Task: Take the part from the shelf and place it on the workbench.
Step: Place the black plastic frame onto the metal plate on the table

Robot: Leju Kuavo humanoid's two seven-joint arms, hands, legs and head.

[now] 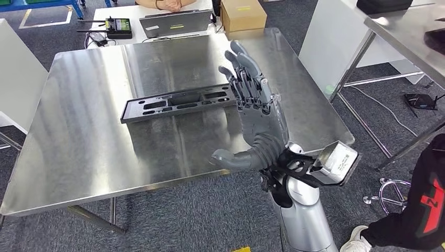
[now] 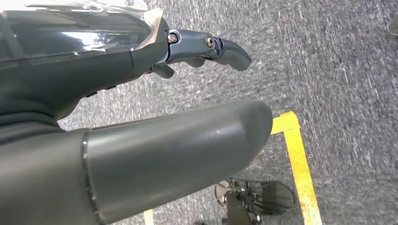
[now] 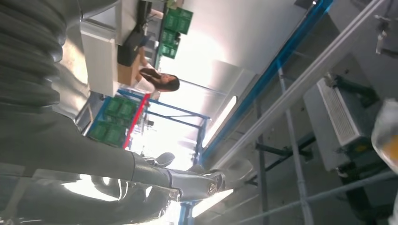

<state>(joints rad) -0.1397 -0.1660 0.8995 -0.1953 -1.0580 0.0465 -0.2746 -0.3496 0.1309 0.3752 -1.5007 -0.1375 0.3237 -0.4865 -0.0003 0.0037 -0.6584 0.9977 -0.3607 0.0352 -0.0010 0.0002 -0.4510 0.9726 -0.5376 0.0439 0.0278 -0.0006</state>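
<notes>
Part (image 1: 178,103) flat on workbench (image 1: 78,136); R hand (image 1: 257,121) raised just beside it, fingers spread, empty. L hand (image 2: 141,140) over floor, grip indeterminate

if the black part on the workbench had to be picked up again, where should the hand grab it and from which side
Probably across its narrow width near the right end, coming down from above. The black part is a long, low, flat tray lying on the workbench, its long axis running left to right, so only its long edges offer opposing faces. The right hand is open above that end, holding nothing.
</notes>
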